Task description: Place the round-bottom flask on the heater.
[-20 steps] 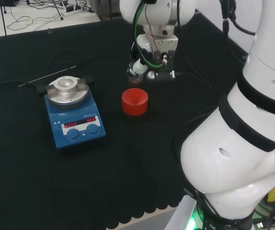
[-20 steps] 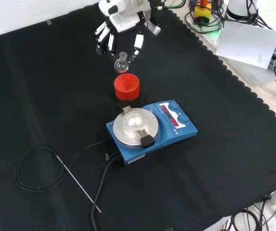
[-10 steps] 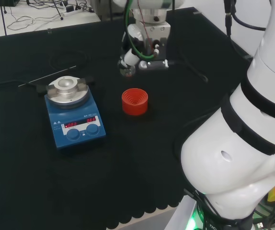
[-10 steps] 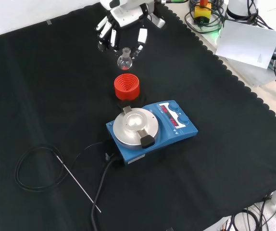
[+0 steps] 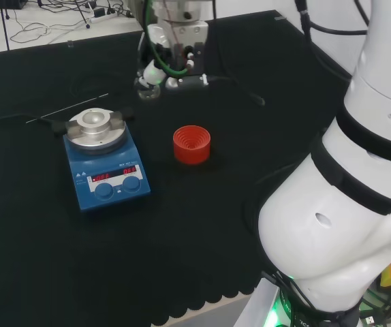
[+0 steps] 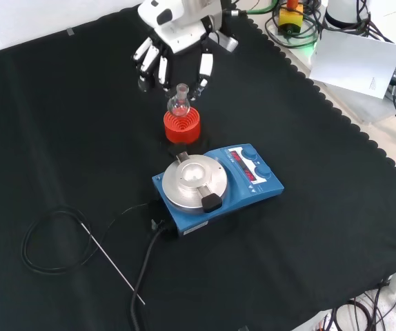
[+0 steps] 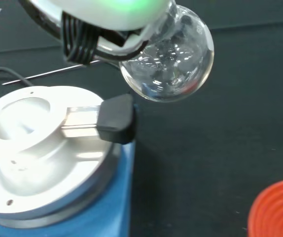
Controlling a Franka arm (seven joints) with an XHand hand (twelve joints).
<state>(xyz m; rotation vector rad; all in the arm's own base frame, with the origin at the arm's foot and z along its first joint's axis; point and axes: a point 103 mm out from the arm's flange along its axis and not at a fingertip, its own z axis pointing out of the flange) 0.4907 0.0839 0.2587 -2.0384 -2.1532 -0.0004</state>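
Observation:
A small clear round-bottom flask [image 6: 179,105] hangs in the air, and my hand [image 6: 174,49] is shut on its neck from above. In the front view the flask shows in front of the red ribbed ring stand [image 6: 182,126]. In the head view the hand [image 5: 167,60] and the flask [image 5: 147,90] hang above the cloth, up and to the right of the heater [image 5: 107,167]. The heater is a blue box with a round silver plate [image 6: 194,181]. Seen from the wrist, the flask's bulb [image 7: 168,61] hangs beside the plate [image 7: 33,148], close to its black clamp knob [image 7: 116,118].
The red stand [image 5: 192,144] stands to the right of the heater in the head view. A coiled black cable [image 6: 53,241] and a thin metal rod [image 6: 112,258] lie on the cloth left of the heater in the front view. The heater's power cable [image 6: 146,276] runs toward the front edge.
The hand has carried the flask away from above the red stand, leftward in the head view and toward the heater. In the front view it has come nearer.

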